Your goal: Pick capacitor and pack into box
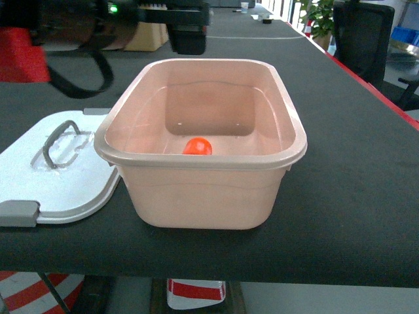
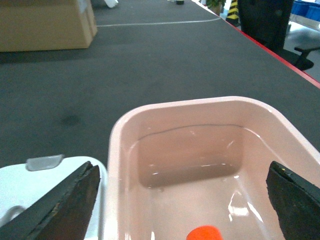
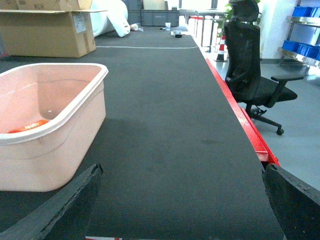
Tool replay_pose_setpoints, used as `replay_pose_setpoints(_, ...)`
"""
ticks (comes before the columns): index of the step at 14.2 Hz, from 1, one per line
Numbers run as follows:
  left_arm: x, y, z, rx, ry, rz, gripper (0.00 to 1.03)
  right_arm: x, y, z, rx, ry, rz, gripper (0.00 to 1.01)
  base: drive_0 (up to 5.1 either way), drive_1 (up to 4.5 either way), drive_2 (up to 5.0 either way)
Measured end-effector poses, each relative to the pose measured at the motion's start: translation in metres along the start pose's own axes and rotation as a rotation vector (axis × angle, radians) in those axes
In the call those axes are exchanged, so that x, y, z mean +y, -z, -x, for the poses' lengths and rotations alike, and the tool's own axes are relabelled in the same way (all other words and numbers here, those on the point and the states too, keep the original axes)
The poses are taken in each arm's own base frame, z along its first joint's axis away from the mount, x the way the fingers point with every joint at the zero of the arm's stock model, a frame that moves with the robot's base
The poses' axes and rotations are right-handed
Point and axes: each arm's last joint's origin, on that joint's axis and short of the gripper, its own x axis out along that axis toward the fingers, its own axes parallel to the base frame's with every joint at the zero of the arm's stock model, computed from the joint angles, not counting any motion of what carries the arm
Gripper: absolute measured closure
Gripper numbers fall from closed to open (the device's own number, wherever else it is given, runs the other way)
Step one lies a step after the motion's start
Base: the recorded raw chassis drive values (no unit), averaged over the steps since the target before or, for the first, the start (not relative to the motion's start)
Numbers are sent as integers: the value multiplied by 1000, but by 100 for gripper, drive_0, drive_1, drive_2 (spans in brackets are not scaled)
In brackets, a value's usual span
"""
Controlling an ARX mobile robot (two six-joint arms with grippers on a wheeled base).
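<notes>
Pink plastic, the box (image 1: 203, 196) sits open, its lid (image 1: 65, 176) laid aside so we can pack; 1 orange capacitor (image 1: 197, 146) rests inside. Left gripper (image 2: 185, 200) and right gripper (image 3: 182, 200) both hang spread, empty.

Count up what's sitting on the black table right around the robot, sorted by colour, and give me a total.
Pink: 1, the open box
White: 1, the lid lying flat beside the box, to its left in the head view
Orange: 1, a small round object on the box floor
Total: 3
</notes>
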Motion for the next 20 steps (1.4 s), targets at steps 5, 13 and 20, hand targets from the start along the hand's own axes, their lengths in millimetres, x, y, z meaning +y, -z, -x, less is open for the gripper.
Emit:
replay_pose_setpoints(5, 124, 22, 56, -37, -193, 3, 5, 0, 0, 0, 0, 0, 0, 3, 0, 0, 0)
replay_pose_setpoints(13, 170, 151, -39, 176, -153, 24, 5, 0, 0, 0, 0, 0, 0, 3, 0, 0, 0)
replay_pose_setpoints(20, 178, 185, -57, 165, -149, 27, 60, 0, 0, 0, 0, 0, 0, 3, 0, 0, 0)
